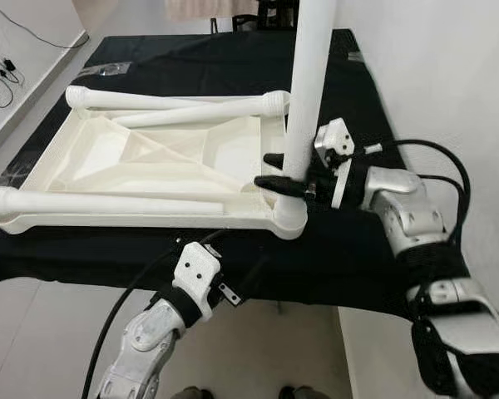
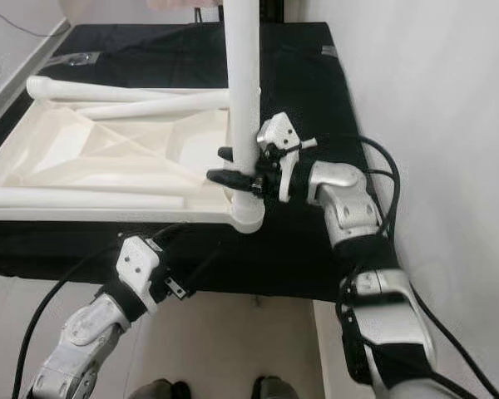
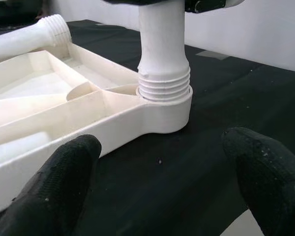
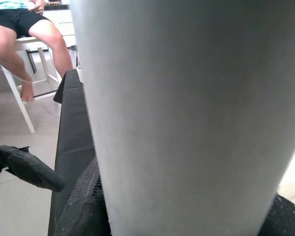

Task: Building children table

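Note:
The white plastic table top (image 1: 133, 220) lies upside down on a black-covered table. One white leg (image 1: 312, 75) stands upright in the socket (image 3: 164, 105) at the near right corner, with its threads (image 3: 164, 83) partly showing above the socket. My right gripper (image 1: 268, 169) is shut around this leg a little above the socket. The leg's surface (image 4: 187, 113) sits close against the right wrist camera. Three loose legs lie on the table top: two at the far side (image 1: 150, 99) (image 1: 200, 111) and one along the near edge (image 1: 108, 202). My left gripper (image 3: 160, 182) is open and empty, low at the table's front edge, facing the socket.
The black cloth (image 1: 349, 249) hangs over the table's front edge. A white wall (image 1: 449, 75) runs close along the right side. Cables (image 1: 0, 71) hang on the wall at far left. A person's bare legs (image 4: 19, 44) on a white chair appear beyond the table.

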You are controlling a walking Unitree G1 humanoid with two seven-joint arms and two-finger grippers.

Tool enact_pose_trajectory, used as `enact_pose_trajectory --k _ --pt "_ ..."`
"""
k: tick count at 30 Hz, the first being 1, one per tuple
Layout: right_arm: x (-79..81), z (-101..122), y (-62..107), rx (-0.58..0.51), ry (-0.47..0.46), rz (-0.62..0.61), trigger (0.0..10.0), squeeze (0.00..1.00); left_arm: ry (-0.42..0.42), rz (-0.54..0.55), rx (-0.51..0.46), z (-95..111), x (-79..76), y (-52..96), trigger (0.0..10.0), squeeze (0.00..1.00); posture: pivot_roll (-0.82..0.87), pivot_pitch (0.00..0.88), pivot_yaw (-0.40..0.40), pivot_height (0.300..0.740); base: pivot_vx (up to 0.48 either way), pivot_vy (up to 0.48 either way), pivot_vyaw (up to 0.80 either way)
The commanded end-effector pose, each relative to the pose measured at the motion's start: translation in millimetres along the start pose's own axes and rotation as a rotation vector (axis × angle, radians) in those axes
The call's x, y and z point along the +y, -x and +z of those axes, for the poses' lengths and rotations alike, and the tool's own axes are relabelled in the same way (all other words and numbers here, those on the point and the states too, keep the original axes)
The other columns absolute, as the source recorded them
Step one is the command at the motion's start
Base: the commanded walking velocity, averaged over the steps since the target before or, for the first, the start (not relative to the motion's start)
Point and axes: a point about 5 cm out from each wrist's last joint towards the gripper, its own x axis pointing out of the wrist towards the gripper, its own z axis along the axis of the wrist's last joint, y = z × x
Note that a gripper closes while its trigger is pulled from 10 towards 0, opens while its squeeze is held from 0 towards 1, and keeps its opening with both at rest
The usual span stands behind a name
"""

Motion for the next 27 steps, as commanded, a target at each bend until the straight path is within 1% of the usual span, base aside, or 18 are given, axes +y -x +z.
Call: enact_pose_trajectory --k 1,2,3,6,8,9,11,12,14,15,16,17,18,20,23,24,25,27 --pt "0.6 -5.9 -3.9 0.031 0.011 -0.005 0.0 0.0 0.005 -0.003 0.009 -3.6 -1.9 2.0 10.0 0.0 0.09 0.14 -0.021 0.74 0.0 0.0 0.0" --pt "0.6 -5.9 -3.9 0.031 0.011 -0.005 0.0 0.0 0.005 -0.003 0.009 -3.6 -1.9 2.0 10.0 0.0 0.09 0.14 -0.021 0.74 0.0 0.0 0.0" --pt "-0.4 -9.8 -1.9 0.039 0.01 -0.033 0.0 0.0 0.009 0.0 0.007 -3.4 -1.8 2.5 0.0 0.0 0.09 0.144 -0.018 0.74 0.0 0.0 0.0" --pt "-0.9 -18.9 6.0 0.065 0.015 -0.092 0.0 0.0 0.016 0.005 0.003 -3.0 -2.4 3.6 0.0 0.0 0.09 0.146 -0.018 0.74 0.0 0.0 0.0" --pt "-1.1 -31.1 22.6 0.096 -0.006 -0.182 0.0 0.0 0.02 0.006 -0.001 -1.9 -2.9 5.4 0.0 0.0 0.08 0.163 -0.018 0.74 0.0 0.0 0.0" --pt "-1.1 -31.1 22.6 0.096 -0.006 -0.182 0.0 0.0 0.02 0.006 -0.001 -1.9 -2.9 5.4 0.0 0.0 0.08 0.163 -0.018 0.74 0.0 0.0 0.0" --pt "1.0 -44.2 36.3 0.137 -0.047 -0.321 0.0 0.0 0.029 0.009 -0.004 -1.3 -2.9 7.2 0.0 0.0 0.08 0.169 -0.018 0.74 0.0 0.0 0.0" --pt "1.0 -44.2 36.3 0.137 -0.047 -0.321 0.0 0.0 0.029 0.009 -0.004 -1.3 -2.9 7.2 0.0 0.0 0.08 0.169 -0.018 0.74 0.0 0.0 0.0" --pt "19.2 -68.0 41.3 0.249 -0.079 -0.621 0.0 0.0 0.032 0.013 -0.002 -0.4 -1.7 9.2 0.0 0.0 0.08 0.178 -0.014 0.74 0.0 0.0 0.0" --pt "19.2 -68.0 41.3 0.249 -0.079 -0.621 0.0 0.0 0.032 0.013 -0.002 -0.4 -1.7 9.2 0.0 0.0 0.08 0.178 -0.014 0.74 0.0 0.0 0.0" --pt "37.1 -80.3 44.9 0.296 -0.138 -0.851 0.0 0.0 0.031 0.018 0.0 -0.2 -0.2 10.3 0.0 0.0 0.08 0.191 -0.009 0.74 0.0 0.0 0.0" --pt "56.7 -87.3 48.1 0.322 -0.182 -0.994 0.0 0.0 0.032 0.024 0.002 0.3 0.8 11.0 0.0 0.0 0.08 0.196 -0.005 0.74 0.0 0.0 0.0" --pt "71.3 -88.0 46.9 0.317 -0.182 -1.059 0.0 0.0 0.033 0.027 0.004 0.5 1.7 11.2 0.0 0.0 0.08 0.197 -0.003 0.74 0.0 0.0 0.0" --pt "77.8 -84.8 28.9 0.269 -0.166 -1.017 0.0 0.0 0.032 0.027 0.006 0.3 2.0 11.2 0.0 0.0 0.08 0.194 -0.002 0.74 0.0 0.0 0.0" --pt "67.5 -74.8 12.2 0.222 -0.14 -0.945 0.0 0.0 0.031 0.027 0.008 0.0 2.1 10.7 0.0 0.0 0.09 0.193 -0.011 0.74 0.0 0.0 0.0" --pt "67.5 -74.8 12.2 0.222 -0.14 -0.945 0.0 0.0 0.031 0.027 0.008 0.0 2.1 10.7 0.0 0.0 0.09 0.193 -0.011 0.74 0.0 0.0 0.0" --pt "64.2 -72.7 8.9 0.227 -0.132 -0.938 4.0 0.0 0.029 0.03 0.007 0.0 2.4 10.6 0.0 0.0 0.09 0.19 -0.014 0.74 0.0 0.0 0.0" --pt "62.5 -71.6 7.2 0.233 -0.128 -0.938 4.0 0.0 0.028 0.033 0.007 0.1 2.6 10.6 0.0 0.0 0.09 0.19 -0.014 0.74 0.0 0.0 0.0"
